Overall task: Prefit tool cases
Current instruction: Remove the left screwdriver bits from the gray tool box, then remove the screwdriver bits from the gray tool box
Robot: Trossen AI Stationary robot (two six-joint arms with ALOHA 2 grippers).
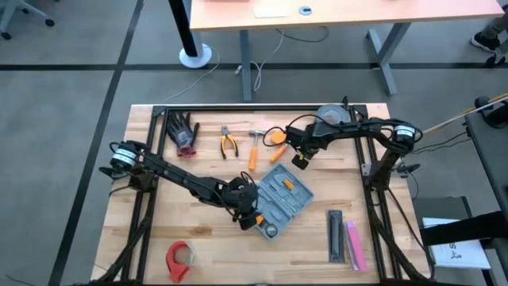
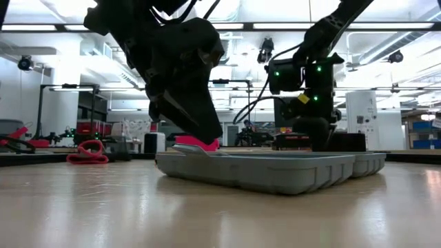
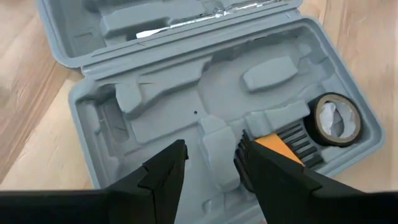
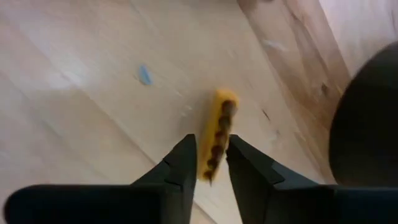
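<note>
Wooden table | open blue-grey plastic tool case | left gripper parted, empty | right gripper pinching yellow bit holder | next: likely seating it.

This is a robotics lab or workshop. A light wooden counter with a black metal frame stands on grey carpet tiled floor, and a second desk on metal legs sits behind it with cables trailing to the floor. The low view shows a large open room with strip ceiling lights, exposed pipes, metal stands, shelving and more equipment in the background. Hand tools lie on the counter: pliers, a hammer, work gloves and rolls of tape. An office chair base shows at the far corner.
</note>
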